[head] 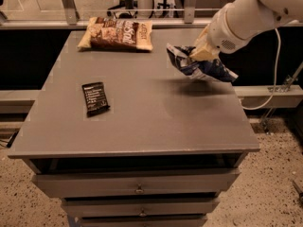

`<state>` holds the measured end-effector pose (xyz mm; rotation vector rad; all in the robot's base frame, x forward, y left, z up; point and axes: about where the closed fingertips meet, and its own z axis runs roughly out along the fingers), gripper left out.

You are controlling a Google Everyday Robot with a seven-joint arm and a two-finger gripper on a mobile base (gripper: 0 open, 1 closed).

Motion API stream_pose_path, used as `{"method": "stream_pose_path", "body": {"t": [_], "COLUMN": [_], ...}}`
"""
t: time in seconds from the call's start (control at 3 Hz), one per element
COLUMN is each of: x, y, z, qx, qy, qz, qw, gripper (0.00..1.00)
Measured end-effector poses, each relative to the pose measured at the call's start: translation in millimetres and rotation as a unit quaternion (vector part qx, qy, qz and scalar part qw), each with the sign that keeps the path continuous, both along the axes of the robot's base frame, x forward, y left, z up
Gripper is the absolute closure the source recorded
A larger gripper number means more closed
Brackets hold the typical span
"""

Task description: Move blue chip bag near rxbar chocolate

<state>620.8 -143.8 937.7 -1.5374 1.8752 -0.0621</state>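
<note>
Gripper point(200, 52) clamped on the blue chip bag point(208, 70), which is held crumpled above the right rear part of the table point(156, 117), its shadow on the surface beneath. Rxbar chocolate point(95, 98) lies flat at left, well apart. Brown-and-cream snack bag point(116, 33) lies at the rear edge.

Robot lab or office test bay. Grey drawer cabinet point(156, 122) sits under the gripper point(201, 52), which is clamped on the blue chip bag point(210, 70). Speckled floor point(265, 183) lower down, metal partition post point(67, 4) far behind-left.
</note>
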Motion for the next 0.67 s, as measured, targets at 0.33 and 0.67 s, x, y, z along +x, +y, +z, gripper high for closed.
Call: {"method": "stream_pose_path", "body": {"t": [0.33, 0.67], "x": [-2.3, -1.6], "y": [53.3, 107.9], "z": [3.6, -3.0], "qx": [-0.002, 0.001], "qy": [-0.043, -0.074], "qz": [0.057, 0.097], "qw": [0.9974, 0.9926], "gripper": [1.0, 1.0]}}
